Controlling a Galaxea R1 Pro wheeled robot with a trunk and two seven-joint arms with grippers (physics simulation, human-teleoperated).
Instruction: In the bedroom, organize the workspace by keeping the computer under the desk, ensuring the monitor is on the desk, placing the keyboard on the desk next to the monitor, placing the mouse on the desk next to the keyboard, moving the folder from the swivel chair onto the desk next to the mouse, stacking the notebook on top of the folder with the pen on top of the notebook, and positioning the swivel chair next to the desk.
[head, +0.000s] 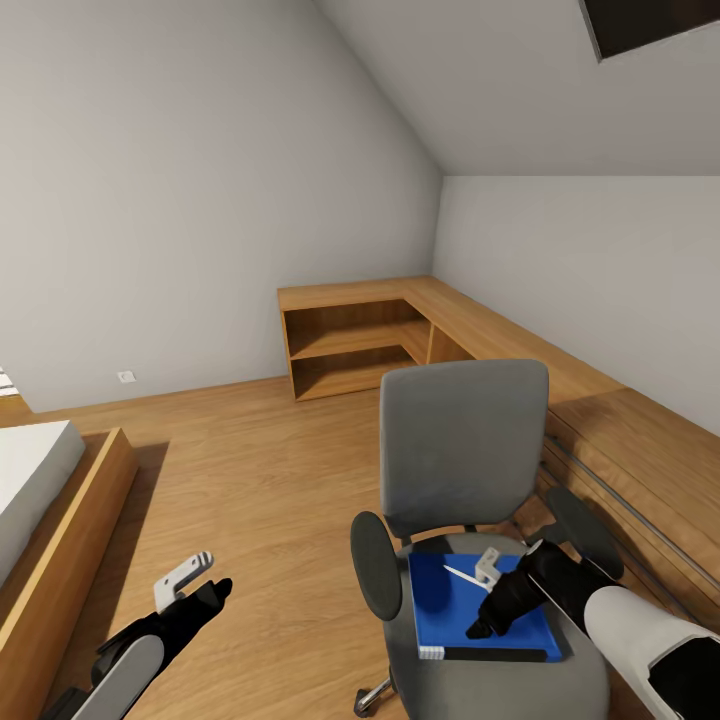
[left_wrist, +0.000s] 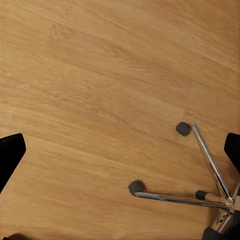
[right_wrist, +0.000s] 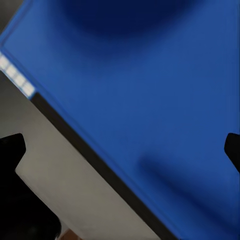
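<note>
The grey swivel chair (head: 465, 440) stands on the wood floor with its back toward the corner shelving. The blue folder (head: 450, 605) with a black edge lies flat on its seat. A slim white stick (head: 460, 576), possibly the pen, rests on the folder. My right gripper (head: 482, 628) hovers low over the folder's front part, open; the right wrist view has the folder (right_wrist: 150, 90) and grey seat (right_wrist: 65, 185) close below the gripper (right_wrist: 125, 145). My left gripper (head: 218, 590) is open above bare floor, left of the chair's chrome base (left_wrist: 200, 165). The desk is in view along the right wall.
Low oak shelving (head: 350, 340) wraps the far corner and runs along the right wall behind the chair. A bed in a wooden frame (head: 70, 530) lies at the left. Open wood floor (head: 260, 470) stretches between bed and chair under the sloped ceiling.
</note>
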